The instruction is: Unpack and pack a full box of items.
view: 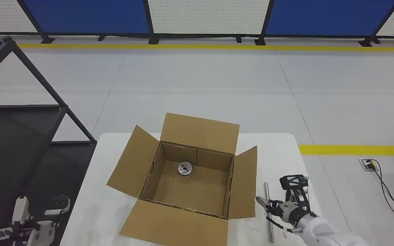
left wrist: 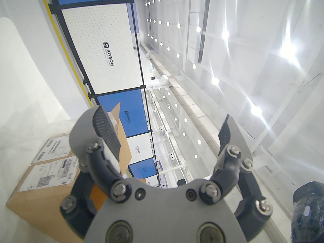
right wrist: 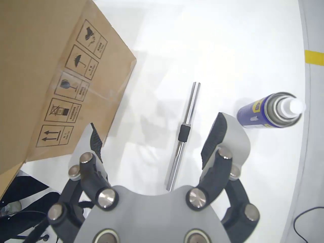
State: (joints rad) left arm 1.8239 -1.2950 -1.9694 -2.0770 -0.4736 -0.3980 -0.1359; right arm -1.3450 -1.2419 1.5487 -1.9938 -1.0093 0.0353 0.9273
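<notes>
Right claw (right wrist: 157, 127) is spread wide with nothing in it, hanging over the white table (right wrist: 202, 26) off to one side of the cardboard box (view: 184, 178). Right under the gap between its fingers there's a shiny metal rod (right wrist: 186, 130) with a black collar around its middle. It lies flat on the table and runs roughly the way the claw points. Neither pad touches it as far as I can see.

Just outside one finger is a blue spray can (right wrist: 268, 113) with its white nozzle exposed, and it looks like it's standing upright on the table. Off the other finger is the box's outer face, the one printed with handling symbols. It's right beside that pad, but I can't tell if they touch.

From the top view the box has all four flaps folded out and sits about mid-table. Inside, by the wall farthest from both claws, I see one small round metallic part (view: 184, 168) on the box floor. It's too small for me to say what it is.

Left claw (left wrist: 163, 117) is wide open too, holding nothing, aimed up toward the ceiling lights. It's on the opposite side of the box from the right claw, out past the table's edge in the top view. The box shows next to one of its fingers, with the side carrying the white shipping labels turned toward it, not touching the pads.
</notes>
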